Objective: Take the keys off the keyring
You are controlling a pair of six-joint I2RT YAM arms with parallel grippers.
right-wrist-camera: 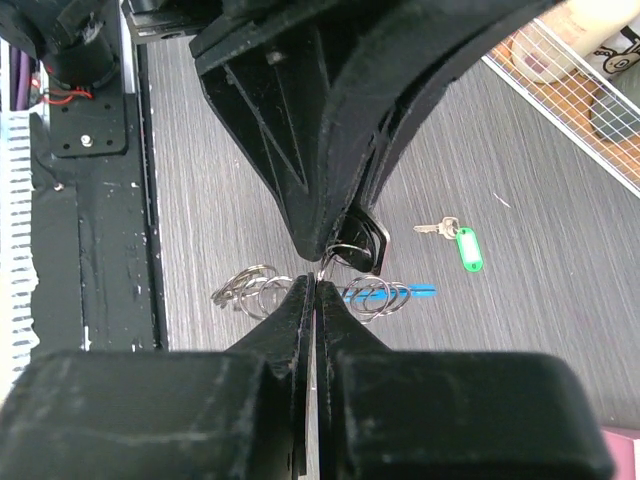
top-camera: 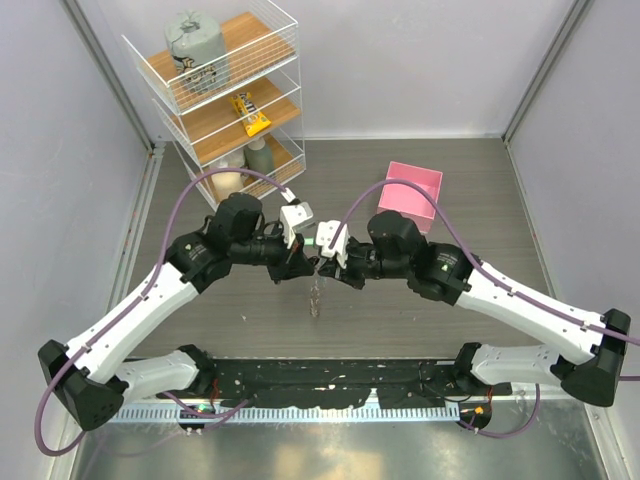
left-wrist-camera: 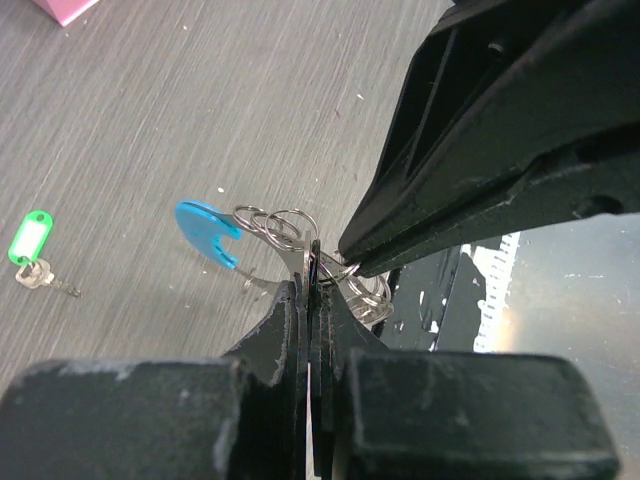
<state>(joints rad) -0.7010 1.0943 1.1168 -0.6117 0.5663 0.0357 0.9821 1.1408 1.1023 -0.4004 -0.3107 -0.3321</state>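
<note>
Lying on the grey wood-grain table (top-camera: 400, 322), well apart from the left gripper (left-wrist-camera: 308, 287), is a loose key with a green plastic tag (left-wrist-camera: 30, 243). A pink box (top-camera: 415, 190) and a white wire shelf (top-camera: 230, 90) are standing farther away. The right gripper (right-wrist-camera: 316, 286) is facing the left one tip to tip and is blocking much of its view. Both grippers are clenching the keyring (left-wrist-camera: 285, 228), thin silver wire loops with a flat blue plastic tab (left-wrist-camera: 205, 228), right at their fingertips. The keys (top-camera: 317, 298) are hanging just below them.
</note>
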